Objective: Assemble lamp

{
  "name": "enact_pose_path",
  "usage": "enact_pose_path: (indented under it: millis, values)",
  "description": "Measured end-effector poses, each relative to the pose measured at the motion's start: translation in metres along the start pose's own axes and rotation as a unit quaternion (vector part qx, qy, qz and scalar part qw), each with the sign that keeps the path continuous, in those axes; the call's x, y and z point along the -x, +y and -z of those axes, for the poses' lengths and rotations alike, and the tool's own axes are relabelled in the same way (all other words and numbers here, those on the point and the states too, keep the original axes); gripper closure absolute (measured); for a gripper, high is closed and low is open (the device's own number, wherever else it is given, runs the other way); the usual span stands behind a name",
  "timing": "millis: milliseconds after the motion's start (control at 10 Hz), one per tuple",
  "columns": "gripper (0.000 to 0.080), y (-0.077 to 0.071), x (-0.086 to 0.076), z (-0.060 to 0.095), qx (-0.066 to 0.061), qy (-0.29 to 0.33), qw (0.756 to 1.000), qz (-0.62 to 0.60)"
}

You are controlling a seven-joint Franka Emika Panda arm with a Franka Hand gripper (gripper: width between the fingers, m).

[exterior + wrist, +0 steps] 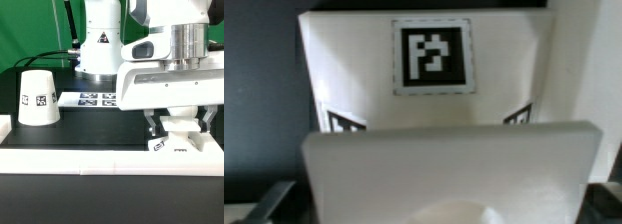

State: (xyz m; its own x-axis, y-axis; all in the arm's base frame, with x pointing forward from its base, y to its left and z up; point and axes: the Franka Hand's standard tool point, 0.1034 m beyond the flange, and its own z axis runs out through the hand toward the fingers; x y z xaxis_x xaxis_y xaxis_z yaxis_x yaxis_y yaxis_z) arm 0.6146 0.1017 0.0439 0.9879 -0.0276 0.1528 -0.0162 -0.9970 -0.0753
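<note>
The lamp base (pixel 182 143) is a white piece with small tags, low on the black table at the exterior view's right. My gripper (pixel 178 126) stands straight over it, with one dark finger (pixel 152 125) on each side of its raised middle. It is open around the base. In the wrist view the base (pixel 429 110) fills the frame, with a large tag at its far end, and its near block spans the gap between my fingers (pixel 267 203). The shade (pixel 40 97), a tapered white cup with tags, stands mouth down at the left. The bulb is on the base, between my fingers.
The marker board (pixel 95 98) lies flat behind the shade, in front of the robot's white body (pixel 100 45). A white wall (pixel 90 161) runs along the table's front edge, close to the lamp base. The black table (pixel 85 128) lies between the shade and the base.
</note>
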Motion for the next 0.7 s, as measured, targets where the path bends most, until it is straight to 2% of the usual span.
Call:
enact_pose_path:
  millis: [200,700]
  values:
    - [0.0104,-0.001,0.006,0.005,0.0,-0.002,1.0,0.009]
    - [0.0101,0.004,0.045,0.03,0.003,-0.016,1.0,0.017]
